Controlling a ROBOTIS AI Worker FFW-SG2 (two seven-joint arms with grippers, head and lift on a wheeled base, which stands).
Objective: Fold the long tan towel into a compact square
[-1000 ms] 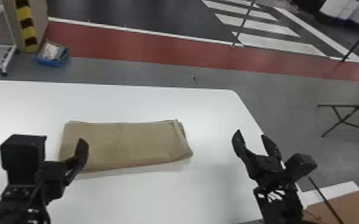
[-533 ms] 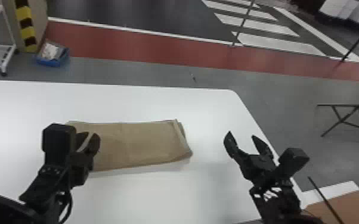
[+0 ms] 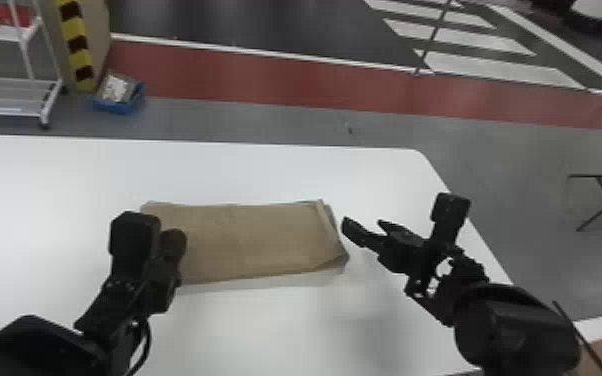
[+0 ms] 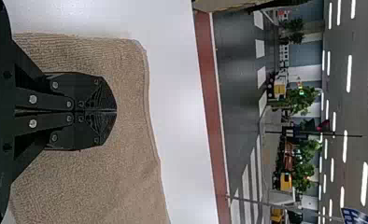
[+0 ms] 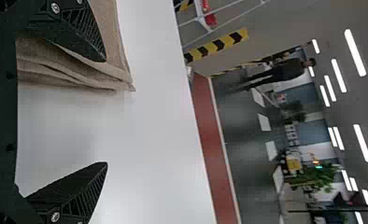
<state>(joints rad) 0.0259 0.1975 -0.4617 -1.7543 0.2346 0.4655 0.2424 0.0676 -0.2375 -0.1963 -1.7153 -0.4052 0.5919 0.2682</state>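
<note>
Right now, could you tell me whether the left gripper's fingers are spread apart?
No, the left gripper has its two fingers together side by side, with the tan towel behind them.

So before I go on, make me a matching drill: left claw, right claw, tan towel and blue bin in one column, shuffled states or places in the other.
Column one
A. Left claw
B. Right claw
C. Tan towel
D. Blue bin

Column two
1. On the floor beyond the table
2. Fingers spread apart
3. Lying folded on the white table
4. Fingers together

Right pairs: A-4, B-2, C-3, D-1
</note>
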